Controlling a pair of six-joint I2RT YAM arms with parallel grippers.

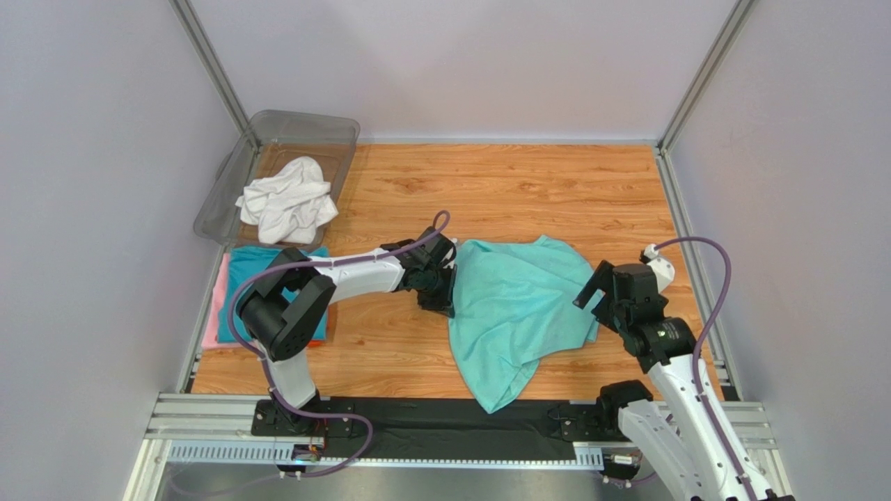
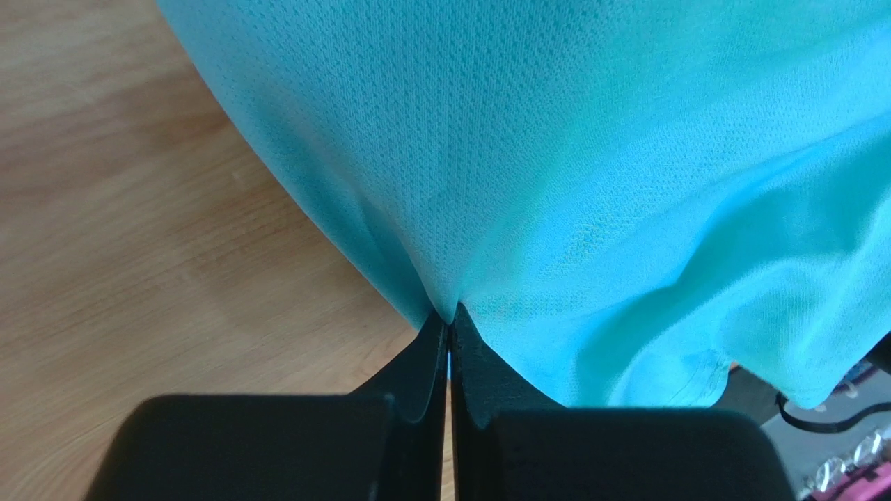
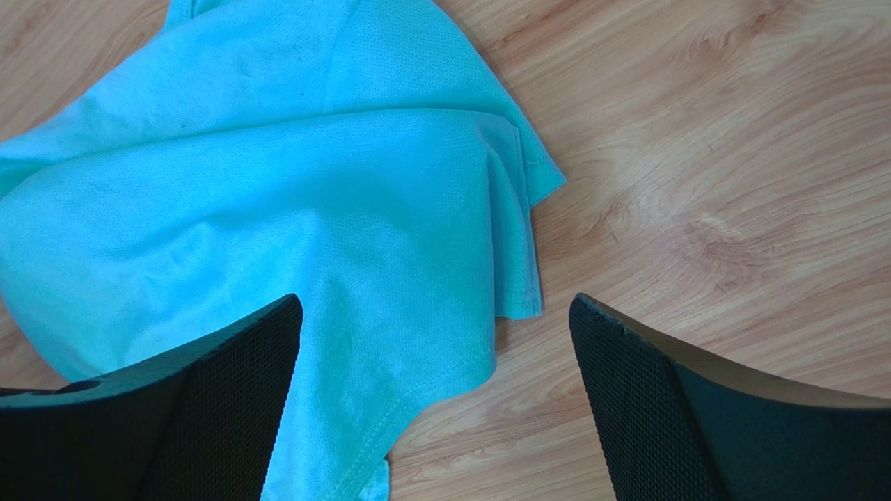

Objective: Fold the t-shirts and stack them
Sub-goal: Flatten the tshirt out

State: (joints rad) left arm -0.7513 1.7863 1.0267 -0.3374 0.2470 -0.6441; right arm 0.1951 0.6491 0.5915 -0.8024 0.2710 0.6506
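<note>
A mint green t-shirt (image 1: 518, 303) lies crumpled on the wooden table, its lower end draped over the front edge. My left gripper (image 1: 439, 284) is shut on its left edge; the left wrist view shows the cloth (image 2: 586, 177) pinched between the closed fingers (image 2: 451, 324). My right gripper (image 1: 594, 292) is open and empty just above the shirt's right hem (image 3: 460, 365). A white t-shirt (image 1: 286, 200) lies bunched in the clear bin (image 1: 333, 129). A folded teal-blue shirt (image 1: 246, 267) lies on a pink one (image 1: 215, 313) at the left.
The clear plastic bin stands at the back left corner. Metal frame rails (image 1: 680, 230) edge the table on both sides. A black strip (image 1: 439, 415) runs along the front edge between the arm bases. Bare wood (image 1: 523, 193) lies behind the green shirt.
</note>
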